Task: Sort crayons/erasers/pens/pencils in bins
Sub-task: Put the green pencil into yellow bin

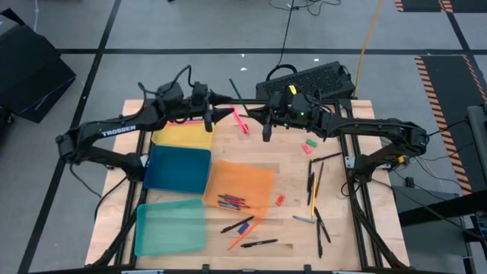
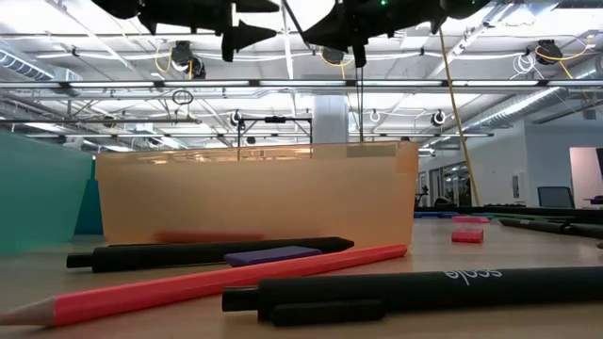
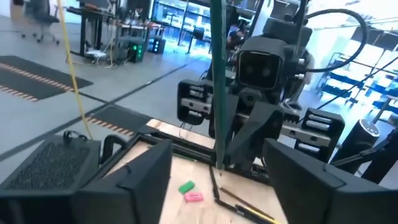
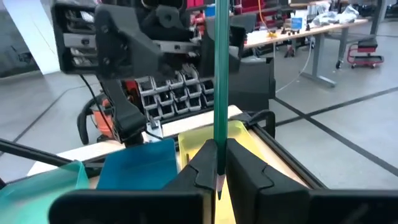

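Four bins sit on the left half of the surface (image 1: 335, 202): yellow bin (image 1: 185, 137), dark blue bin (image 1: 176, 169), orange bin (image 1: 247, 183) and teal bin (image 1: 169, 228). We see both arms raised over the far edge, facing each other. The right gripper (image 4: 216, 163) has its fingers closed on a green pencil (image 4: 221, 81), held upright by its tip end, a pose we judge suited to passing it across. The left gripper (image 1: 221, 114) hangs just beside it with its fingers spread and nothing between them, so we judge a hand-over is the step in hand. The orange bin already holds several pens (image 1: 232, 202). Unsorted items remain on the surface: a pink pencil (image 1: 240, 122), green and pink erasers (image 1: 309, 145), a red eraser (image 1: 279, 199), and loose dark pens (image 1: 313, 186) on the right side. The dark blue and teal bins look unfilled from above.
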Robot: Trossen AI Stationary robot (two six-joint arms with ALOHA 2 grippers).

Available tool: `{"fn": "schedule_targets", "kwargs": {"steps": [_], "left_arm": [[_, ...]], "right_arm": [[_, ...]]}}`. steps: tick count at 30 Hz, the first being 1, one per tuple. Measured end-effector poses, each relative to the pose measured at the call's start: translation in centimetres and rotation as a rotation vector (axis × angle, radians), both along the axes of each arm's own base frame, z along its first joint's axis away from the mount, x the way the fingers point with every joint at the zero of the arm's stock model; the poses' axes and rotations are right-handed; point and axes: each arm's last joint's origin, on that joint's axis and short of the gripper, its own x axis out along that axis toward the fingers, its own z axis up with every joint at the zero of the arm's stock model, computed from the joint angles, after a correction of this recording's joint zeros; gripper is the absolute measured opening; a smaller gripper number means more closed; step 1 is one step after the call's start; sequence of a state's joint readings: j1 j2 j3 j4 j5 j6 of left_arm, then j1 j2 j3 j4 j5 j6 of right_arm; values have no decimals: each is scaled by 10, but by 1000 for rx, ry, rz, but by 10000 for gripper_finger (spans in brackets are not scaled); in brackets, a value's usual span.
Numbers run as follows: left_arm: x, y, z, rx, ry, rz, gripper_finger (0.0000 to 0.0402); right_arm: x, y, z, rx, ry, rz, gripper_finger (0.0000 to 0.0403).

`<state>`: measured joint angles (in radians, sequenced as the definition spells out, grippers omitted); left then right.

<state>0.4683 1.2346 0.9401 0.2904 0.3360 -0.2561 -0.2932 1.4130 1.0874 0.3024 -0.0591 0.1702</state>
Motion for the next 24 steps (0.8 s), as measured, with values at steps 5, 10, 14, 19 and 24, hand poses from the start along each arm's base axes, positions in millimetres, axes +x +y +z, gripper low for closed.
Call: {"fn": "schedule_targets", "kwargs": {"steps": [5,10,14,19,24], "left_arm": [[14,0,-5,17,-47,-21,287],[22,0,-9,17,-69,-31,260],[22,1,-7,30,-79,-26,213],[20,4,-4,44,-112,-15,103],[23,4,-8,29,-101,-34,16]], "right_arm": [[8,-1,0,17,-80,46,15],[13,-2,-5,37,-85,42,15],[13,-2,-5,37,-86,41,15],[13,-2,-5,36,-86,41,15],[13,-3,-7,36,-73,35,15]]}}
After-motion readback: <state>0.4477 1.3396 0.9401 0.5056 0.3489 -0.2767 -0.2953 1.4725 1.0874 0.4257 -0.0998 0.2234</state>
